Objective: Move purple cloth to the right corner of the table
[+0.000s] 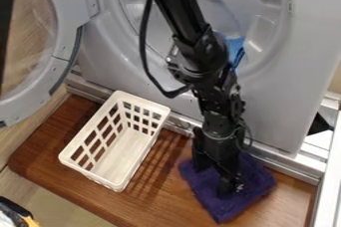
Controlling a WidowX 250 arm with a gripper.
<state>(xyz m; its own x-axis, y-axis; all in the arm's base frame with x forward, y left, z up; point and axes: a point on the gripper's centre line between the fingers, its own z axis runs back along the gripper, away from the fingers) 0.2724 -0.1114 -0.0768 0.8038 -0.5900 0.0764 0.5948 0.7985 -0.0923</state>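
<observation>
End effector (228,186): at the lower right of the frame, pointing down over the purple cloth; whether it is spread, pressed together or pinching the fabric, I cannot tell.
Purple cloth (223,211): on the bench (50,154) at the lower right of the frame, below and around the end effector, part of it hidden behind the black arm (178,9); one corner points toward the bottom edge of the frame.
Arm: slanting down from the top edge, left of the middle, with a black cable (142,47) looping out on its left side.
White basket (165,110): left of the cloth and apart from it, on the brown wooden bench, its open side up, with lattice walls.
Machine front (293,86): pale grey, behind the bench, with a round opening at the top centre.
Blue item (234,47): inside that opening, just right of the arm in the picture.
Round door (63,47): swung open at the upper left of the frame.
Metal rail (289,165): along the foot of the machine front, behind the cloth.
Lower left corner: a black and yellow object (27,217), cut off by the frame.
</observation>
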